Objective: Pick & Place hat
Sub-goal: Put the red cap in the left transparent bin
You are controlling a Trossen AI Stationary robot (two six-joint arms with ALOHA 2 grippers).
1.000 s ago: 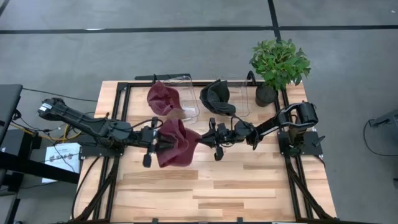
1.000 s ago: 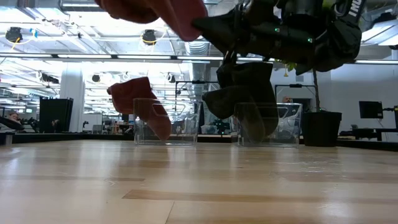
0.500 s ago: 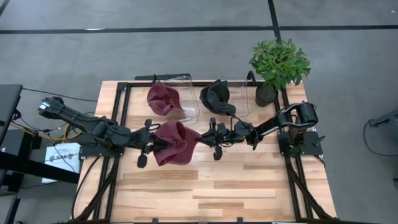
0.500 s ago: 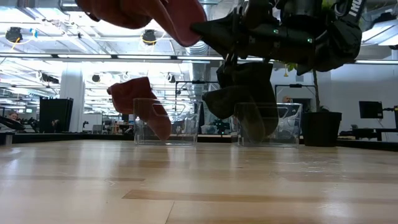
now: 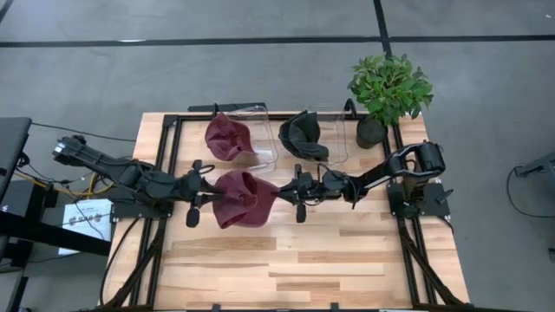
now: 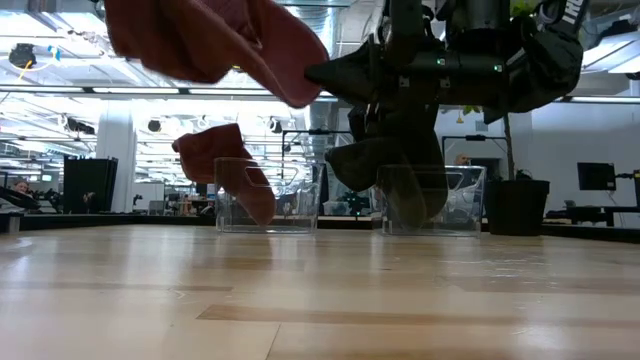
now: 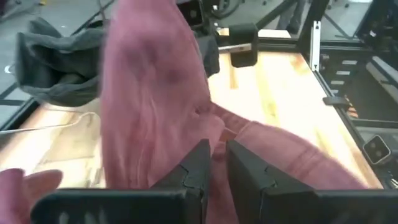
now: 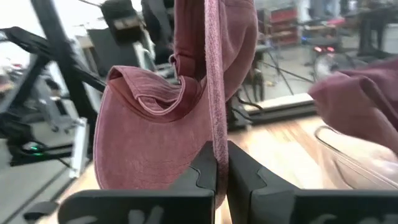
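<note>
A maroon hat hangs above the middle of the table, held up between both grippers. My left gripper is shut on its left side, and my right gripper is shut on its right side. In the low view the hat shows high above the tabletop, with the right gripper at its right end. The left wrist view shows the cloth bunched over the fingers. My left gripper pinches a fold of the hat's maroon cloth between its two fingers. It comes from the table's left, slanting slightly down. The hat is lifted clear of the table. My right gripper pinches a thin edge of the hat, seen edge-on, between its two fingers. The fingers come level from the table's right. The hat's body bulges out beyond them, clear of the table.
Two clear bins stand at the far edge. One holds a second maroon hat draped over its rim, the other a dark hat. A potted plant stands far right. Bare wood lies on the near side.
My left gripper has drawn back toward the table's left edge and rolled, still shut on the hat. The hat's left part has turned with it and shows lower in the low view. The right end has sunk a little.
</note>
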